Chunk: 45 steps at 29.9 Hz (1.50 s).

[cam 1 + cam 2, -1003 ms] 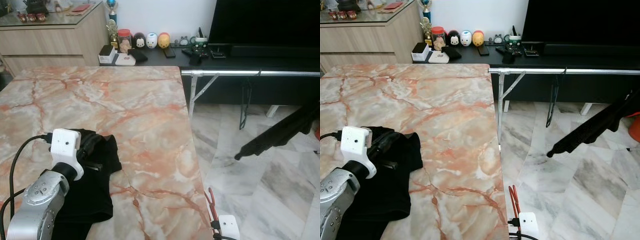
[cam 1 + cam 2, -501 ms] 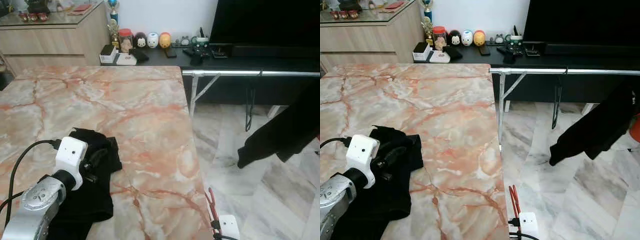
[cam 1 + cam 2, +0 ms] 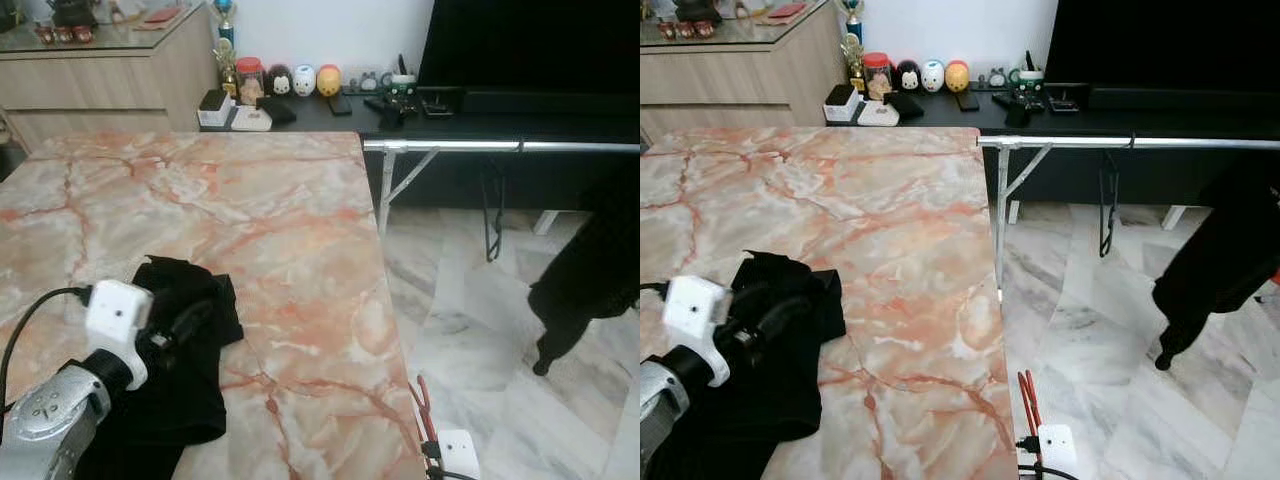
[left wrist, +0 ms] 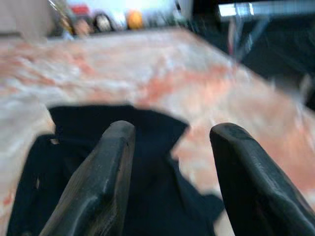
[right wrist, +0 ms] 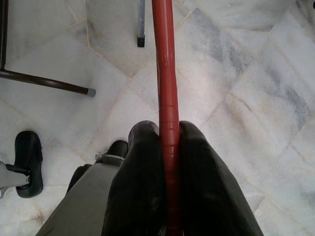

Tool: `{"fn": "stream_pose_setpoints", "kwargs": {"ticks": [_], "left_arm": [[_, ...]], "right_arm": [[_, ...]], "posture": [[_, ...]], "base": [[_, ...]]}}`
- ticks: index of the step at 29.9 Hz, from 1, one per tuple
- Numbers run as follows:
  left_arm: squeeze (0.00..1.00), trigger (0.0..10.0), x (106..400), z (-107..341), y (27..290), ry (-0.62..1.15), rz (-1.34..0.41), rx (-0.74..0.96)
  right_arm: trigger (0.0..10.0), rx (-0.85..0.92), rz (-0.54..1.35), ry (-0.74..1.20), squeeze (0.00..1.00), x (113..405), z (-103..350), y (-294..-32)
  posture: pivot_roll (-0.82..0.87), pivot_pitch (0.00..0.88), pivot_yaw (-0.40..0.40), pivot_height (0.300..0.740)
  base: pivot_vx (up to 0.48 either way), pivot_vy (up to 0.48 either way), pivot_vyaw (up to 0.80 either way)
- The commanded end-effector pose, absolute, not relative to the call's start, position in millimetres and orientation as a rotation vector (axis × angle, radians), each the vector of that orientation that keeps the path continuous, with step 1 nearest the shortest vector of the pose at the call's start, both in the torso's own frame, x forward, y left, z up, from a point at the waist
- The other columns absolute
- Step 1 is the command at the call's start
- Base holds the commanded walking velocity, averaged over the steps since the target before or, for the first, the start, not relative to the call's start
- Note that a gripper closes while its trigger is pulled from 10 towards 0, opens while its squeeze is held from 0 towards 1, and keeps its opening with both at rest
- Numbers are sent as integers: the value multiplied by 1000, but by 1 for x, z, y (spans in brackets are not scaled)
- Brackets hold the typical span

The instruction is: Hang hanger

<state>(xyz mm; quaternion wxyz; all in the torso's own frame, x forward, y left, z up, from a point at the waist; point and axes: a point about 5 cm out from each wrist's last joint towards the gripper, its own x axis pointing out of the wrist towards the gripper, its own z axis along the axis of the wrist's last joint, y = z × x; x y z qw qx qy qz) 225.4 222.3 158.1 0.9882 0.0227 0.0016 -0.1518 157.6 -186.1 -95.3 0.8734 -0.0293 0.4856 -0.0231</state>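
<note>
My right gripper is shut on a red hanger, held low over the marble floor; the hanger's tip shows beside the table's near corner. A silver rail runs to the right from the table's far corner, with a thin dark hanger dangling from it. A black garment hangs at the far right below the rail. My left gripper is open just above a crumpled black garment on the marble table.
A black TV stand with small figurines and a dark screen stands behind the rail. A wooden cabinet is at the back left. Dark rack legs cross the floor. A black shoe-like shape and a khaki shape are below.
The black garment at the far right has swung from stretched out sideways to hanging lower and further right. My left gripper has drawn back a little over the garment on the table.
</note>
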Motion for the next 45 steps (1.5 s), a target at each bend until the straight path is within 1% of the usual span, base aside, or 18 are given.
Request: {"fn": "stream_pose_setpoints", "kwargs": {"ticks": [1,4,5,9,13,15,18,20,23,27,31,35,37,38,45], "left_arm": [[0,10000,226,172,226,-93,-241,13],[0,10000,226,171,225,-125,-189,-16],[0,10000,226,166,224,-125,-152,-24],[0,10000,223,152,222,-114,-95,-55],[0,10000,218,145,233,-112,-2,-31],[0,10000,218,145,234,-117,10,-28],[0,10000,215,135,238,-106,55,-53],[0,10000,215,134,237,-102,49,-41],[0,10000,210,133,231,-83,-12,10],[0,10000,200,131,236,-66,-29,57],[0,10000,200,136,235,-88,-52,101],[0,10000,200,133,234,-87,-41,89],[0,10000,201,130,229,-83,-50,88],[0,10000,201,130,225,-86,-60,73],[0,10000,205,132,223,-103,-47,60]], "right_arm": [[10000,-58,-59,990,0,162,-93,-188],[10000,-57,-65,986,0,162,-93,-189],[10000,-58,-66,983,0,163,-93,-189],[10000,-43,-75,970,0,163,-92,-189],[10000,-47,-74,968,0,163,-92,-189],[10000,-47,-75,967,0,164,-92,-189],[10000,-47,-77,965,0,163,-92,-190],[10000,-46,-77,964,0,164,-92,-190],[10000,-42,-77,957,0,164,-91,-190],[10000,-43,-85,953,0,164,-91,-191],[10000,-54,-81,952,0,165,-90,-194],[10000,-55,-81,950,0,165,-90,-195],[10000,-59,-79,949,0,165,-90,-196],[10000,-58,-81,949,0,165,-90,-196],[10000,-57,-82,951,0,164,-90,-196]], "posture": [[67,19,-25,740],[72,21,-29,740],[71,19,-28,740],[59,17,-28,740],[67,16,-32,740],[67,16,-32,740],[67,14,-33,740],[63,13,-35,740],[50,6,-38,740],[58,4,-42,740],[62,0,-56,740],[60,0,-59,740],[58,0,-61,740],[56,0,-62,740],[57,0,-59,740]], "base": [[0,0,0],[0,0,0],[0,0,0],[0,0,0],[0,0,0],[0,0,0],[0,0,0],[0,0,0],[0,0,0],[0,0,0],[0,0,0],[0,0,0],[0,0,0],[-255,0,0],[-255,0,0]]}}
